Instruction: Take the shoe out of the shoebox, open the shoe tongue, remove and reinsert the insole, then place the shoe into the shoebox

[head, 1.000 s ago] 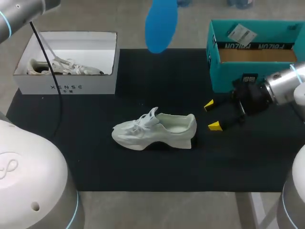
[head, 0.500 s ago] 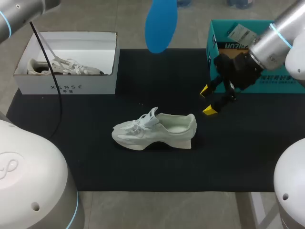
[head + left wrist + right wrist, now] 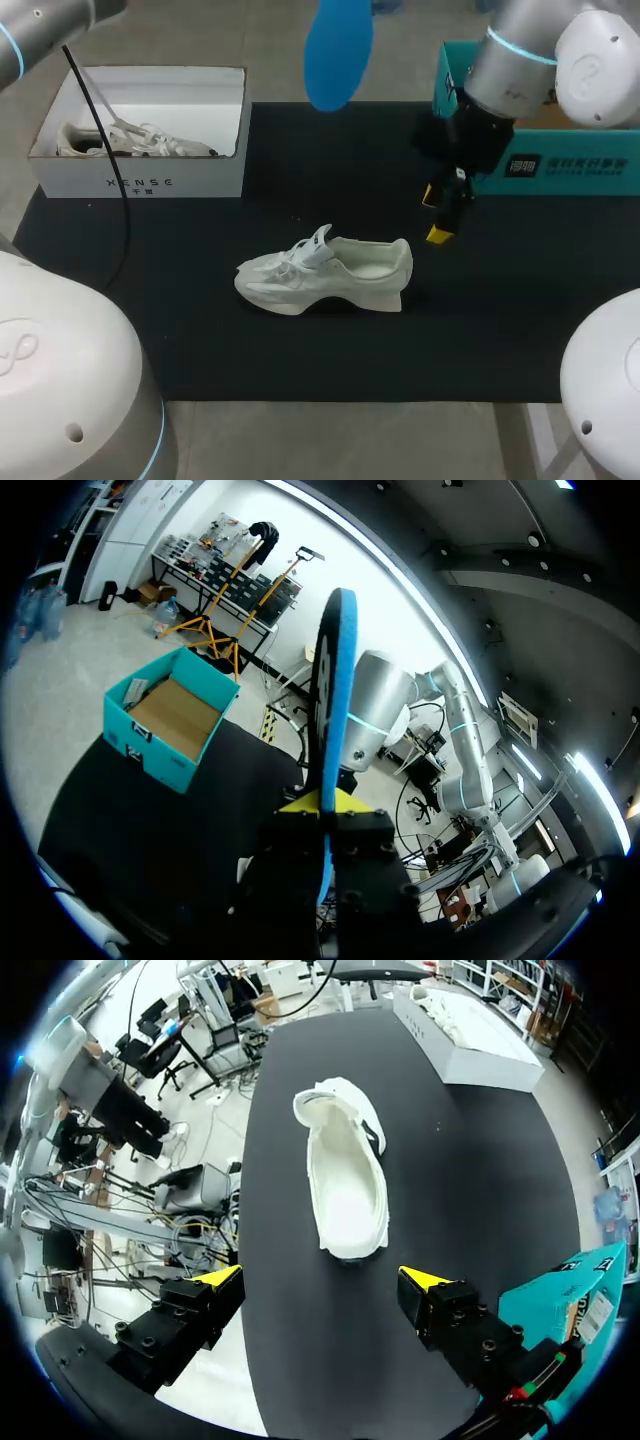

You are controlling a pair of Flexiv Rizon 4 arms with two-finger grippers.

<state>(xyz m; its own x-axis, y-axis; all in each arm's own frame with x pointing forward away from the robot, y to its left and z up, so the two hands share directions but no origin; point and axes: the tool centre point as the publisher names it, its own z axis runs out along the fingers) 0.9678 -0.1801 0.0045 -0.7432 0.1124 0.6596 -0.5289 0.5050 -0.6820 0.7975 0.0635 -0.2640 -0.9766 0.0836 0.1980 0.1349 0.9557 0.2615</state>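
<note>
Mid-table on the black mat, the shoe sits upright on its sole, toe toward the white shoebox, heel toward the teal box.

Step, by judgement: insole is out, reinsertion is up next.
- The left gripper is clamped on the blue insole, holding it on edge, high above the far side of the mat and well clear of the shoe.
- The right gripper has its fingers spread wide and holds nothing. It hangs over the mat just beyond the heel, and its wrist view looks straight down the shoe's length.

Shoe: white low-top sneaker with a chunky sole. Laces look loose and the tongue is pulled up toward the toe. The mouth gapes and the pale footbed is exposed, with no blue inside.

Next move likely calls for:
- the right gripper steadying the heel or collar so the shoe doesn't slide
- the left arm dropping, tilting the insole flat and feeding it toe-first under the tongue

A second shoe lies in the white shoebox.
</note>
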